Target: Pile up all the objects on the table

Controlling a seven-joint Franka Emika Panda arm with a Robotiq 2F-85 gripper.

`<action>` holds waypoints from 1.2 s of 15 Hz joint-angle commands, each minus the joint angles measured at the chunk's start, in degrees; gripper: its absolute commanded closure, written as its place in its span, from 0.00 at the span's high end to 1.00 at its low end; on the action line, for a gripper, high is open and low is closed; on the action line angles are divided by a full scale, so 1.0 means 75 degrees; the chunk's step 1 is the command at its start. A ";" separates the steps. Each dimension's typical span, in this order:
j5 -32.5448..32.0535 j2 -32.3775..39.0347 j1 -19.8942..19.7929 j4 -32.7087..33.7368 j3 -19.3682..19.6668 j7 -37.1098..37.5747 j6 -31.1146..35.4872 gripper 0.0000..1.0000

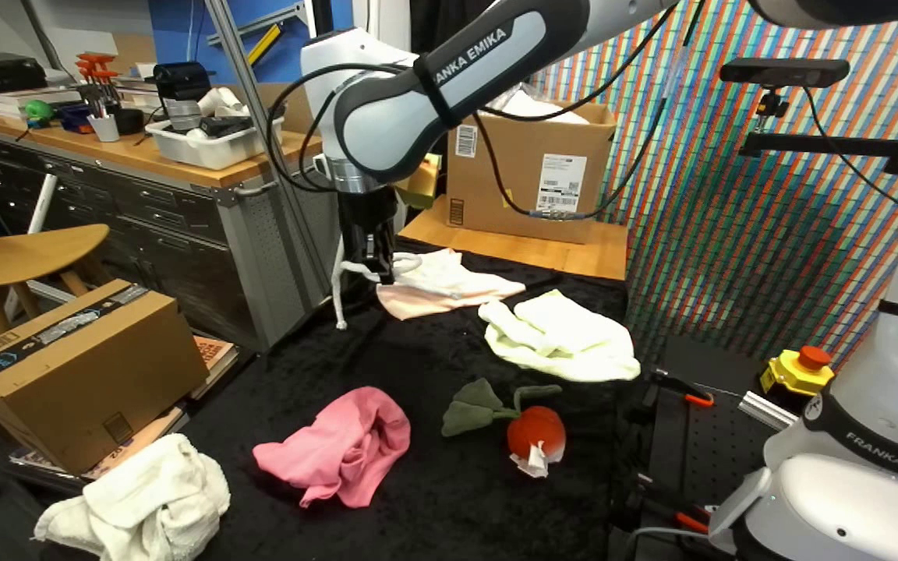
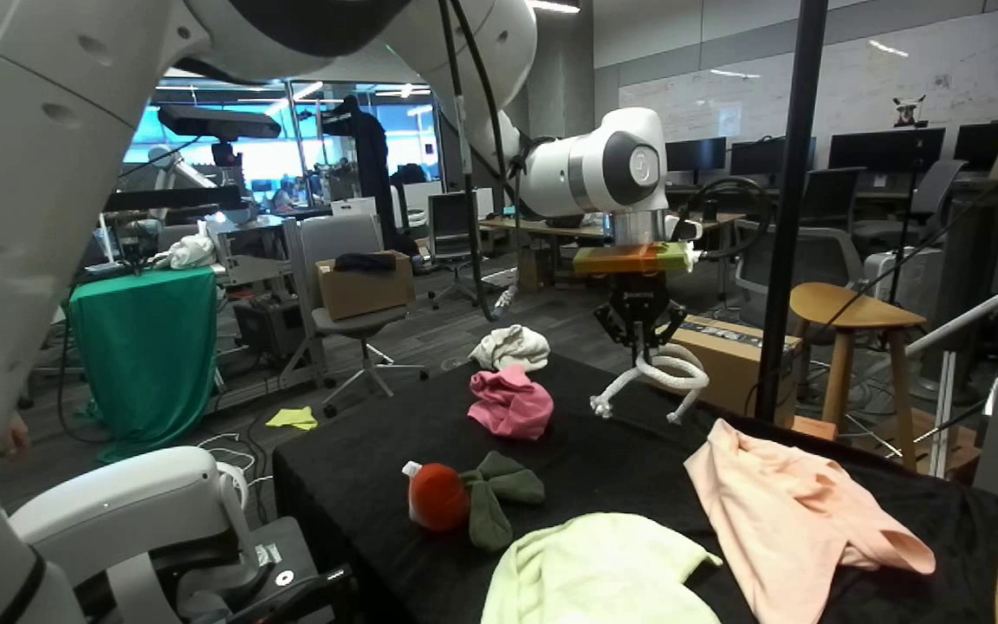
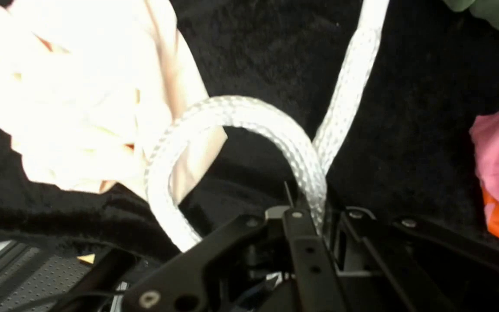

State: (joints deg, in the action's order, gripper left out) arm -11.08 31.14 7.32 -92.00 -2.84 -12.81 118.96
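My gripper (image 1: 383,269) is shut on a white braided rope (image 2: 677,368) and holds it above the black-covered table. In the wrist view the rope (image 3: 236,110) loops out from between the fingers (image 3: 319,212), and one end hangs away. A peach cloth (image 2: 802,511) lies below and beside the rope. A pale yellow-green cloth (image 1: 566,343) lies near the robot base side. A red plush vegetable (image 1: 535,430) with green leaves lies beside it. A crumpled pink cloth (image 1: 340,452) lies mid-table, with an orange patch under it in the wrist view. A white towel (image 1: 145,499) lies at the far edge.
A metal pole (image 2: 789,217) stands close to the table edge near the gripper. A cardboard box (image 1: 527,171) stands on a wooden surface at the table's end. Another cardboard box (image 1: 83,366) is beside the table. An emergency stop button (image 1: 800,370) is near the robot base.
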 commanded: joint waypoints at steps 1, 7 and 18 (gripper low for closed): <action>-0.0100 -0.1527 -0.0250 -0.1847 0.0086 0.0379 0.0464 0.06; -0.0762 -0.2845 -0.0430 -0.3446 0.0543 0.1840 0.1460 0.06; -0.1144 -0.2676 -0.0554 -0.3217 0.0830 0.3942 0.2214 0.07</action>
State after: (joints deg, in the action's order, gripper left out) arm -17.77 10.68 3.02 -117.38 2.88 12.37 134.04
